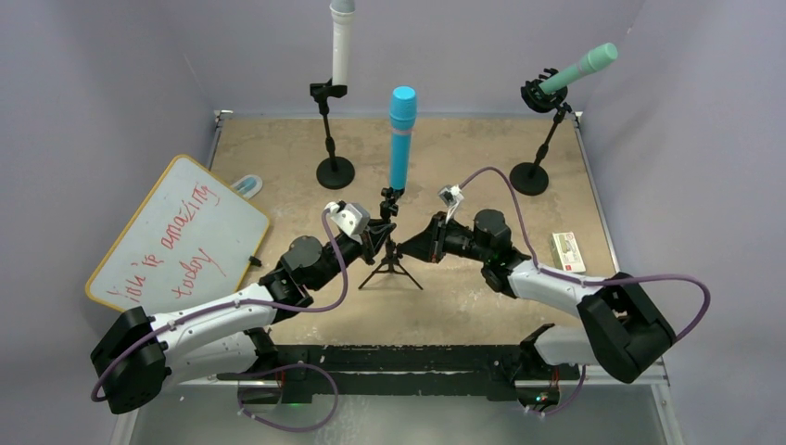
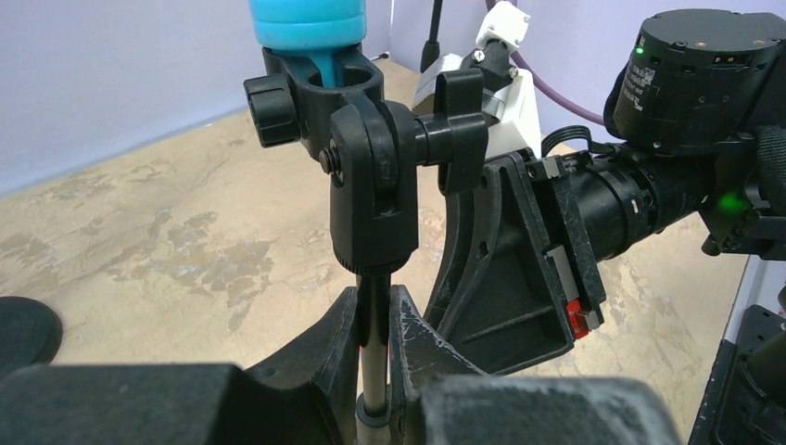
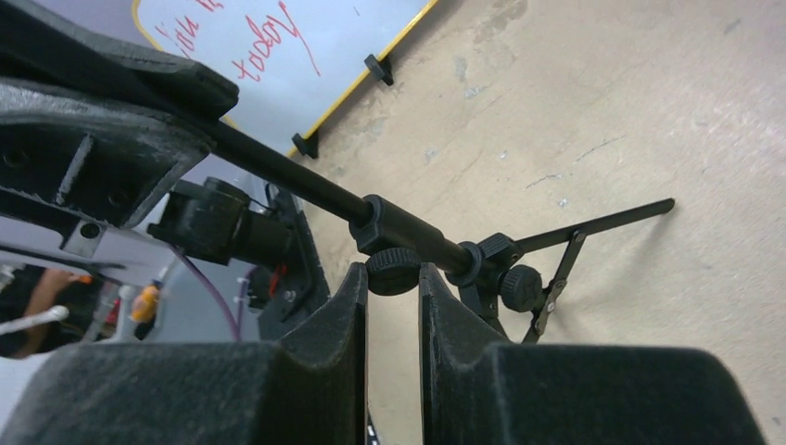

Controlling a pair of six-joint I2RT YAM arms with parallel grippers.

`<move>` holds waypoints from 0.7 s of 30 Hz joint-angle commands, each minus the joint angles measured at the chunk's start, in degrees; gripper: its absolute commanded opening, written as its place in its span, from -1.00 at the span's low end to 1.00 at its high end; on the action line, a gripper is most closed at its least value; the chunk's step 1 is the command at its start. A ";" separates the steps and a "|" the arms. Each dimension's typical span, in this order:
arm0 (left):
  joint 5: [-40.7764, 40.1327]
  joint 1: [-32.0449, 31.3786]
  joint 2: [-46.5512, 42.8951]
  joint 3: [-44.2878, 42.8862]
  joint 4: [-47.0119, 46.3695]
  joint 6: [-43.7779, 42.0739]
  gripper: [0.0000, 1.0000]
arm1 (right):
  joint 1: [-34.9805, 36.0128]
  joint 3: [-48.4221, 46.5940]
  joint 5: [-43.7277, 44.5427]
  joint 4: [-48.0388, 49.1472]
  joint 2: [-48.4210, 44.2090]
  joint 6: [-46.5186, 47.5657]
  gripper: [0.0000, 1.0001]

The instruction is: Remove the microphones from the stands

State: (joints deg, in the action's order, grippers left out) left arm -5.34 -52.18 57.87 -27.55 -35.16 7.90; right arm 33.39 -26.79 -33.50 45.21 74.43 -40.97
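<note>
Microphone (image 1: pixel 401 139), blue and cylindrical, upright on black tripod stand (image 1: pixel 390 267); left gripper (image 2: pixel 374 311) clamped on its thin pole (image 2: pixel 373 371), right gripper (image 3: pixel 394 278) closed on its round black knob (image 3: pixel 394 261).

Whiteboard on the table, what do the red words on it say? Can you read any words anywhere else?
"you're amazing today": red handwriting on the whiteboard. The first word is scrawly, so "you're" is only my best reading.
The small box on the right side of the table has print on it, but it is too small to read.
No other words or numbers can be read in any view.
</note>
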 commanded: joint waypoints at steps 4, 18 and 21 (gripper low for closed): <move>1.12 -0.20 -1.00 -2.24 -1.91 0.67 -1.00 | -0.34 -1.38 2.13 -3.36 -1.22 7.59 -0.59; 1.54 -0.20 -1.21 -2.16 -1.55 0.97 -1.00 | -0.43 5.10 4.35 8.23 -4.31 -20.63 0.33; 1.74 -0.20 -1.52 -1.78 -1.32 0.98 -1.00 | -0.43 5.34 2.99 10.98 -2.88 -22.84 0.33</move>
State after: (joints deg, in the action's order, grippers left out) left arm -4.78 -52.21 57.82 -27.57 -34.98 7.90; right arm 33.04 -21.93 -29.58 49.04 70.30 -57.67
